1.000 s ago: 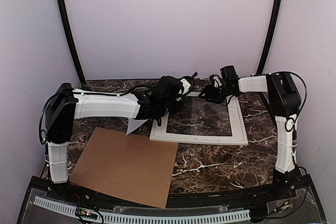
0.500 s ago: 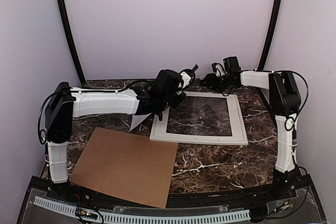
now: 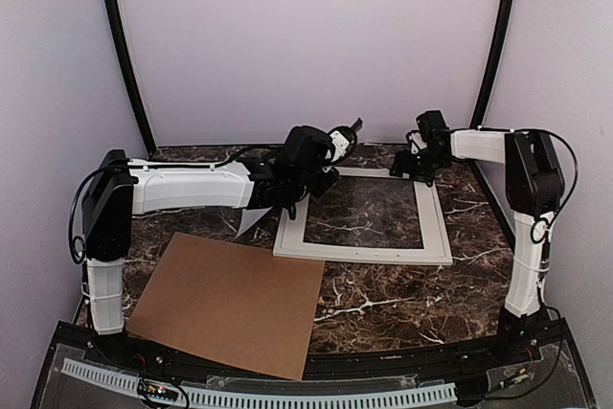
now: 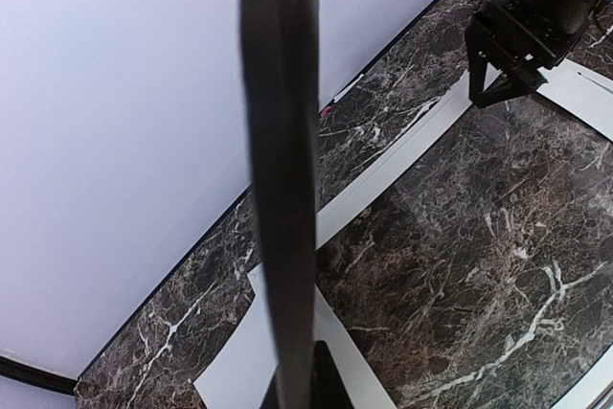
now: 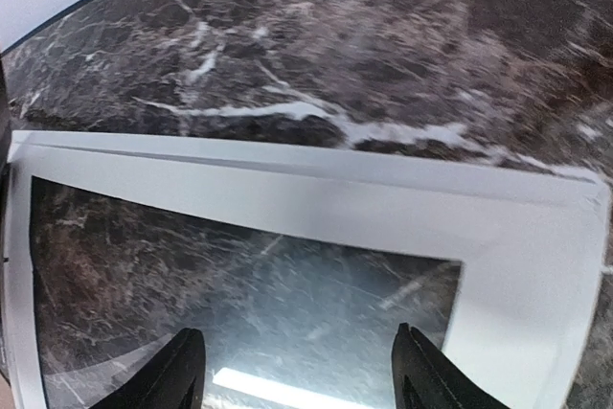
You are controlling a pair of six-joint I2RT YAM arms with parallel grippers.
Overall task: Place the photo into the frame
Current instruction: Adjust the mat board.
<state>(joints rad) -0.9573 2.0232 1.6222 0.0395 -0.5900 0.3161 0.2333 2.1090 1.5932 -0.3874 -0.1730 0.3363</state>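
The white frame (image 3: 364, 252) lies flat on the marble in the middle of the table, and the stone shows through its centre. My left gripper (image 3: 326, 171) hovers over the frame's far left corner. In the left wrist view my left gripper (image 4: 297, 390) is shut on a thin dark sheet seen edge-on, which I take for the photo (image 4: 278, 141). Its picture side does not show. My right gripper (image 3: 421, 165) hangs open over the frame's far right corner. In the right wrist view my right gripper (image 5: 299, 371) has nothing between its fingers, above the frame (image 5: 287, 198).
A brown cardboard sheet (image 3: 230, 304) lies at the front left, close to the frame's near left corner. A pale sheet corner (image 3: 251, 225) pokes out under my left forearm. The back wall stands just behind the frame. The left wrist view also shows the right gripper (image 4: 493, 93).
My right gripper has moved right along the frame's far rail to its right corner and opened wider. The left gripper rose a little with its sheet, then held still.
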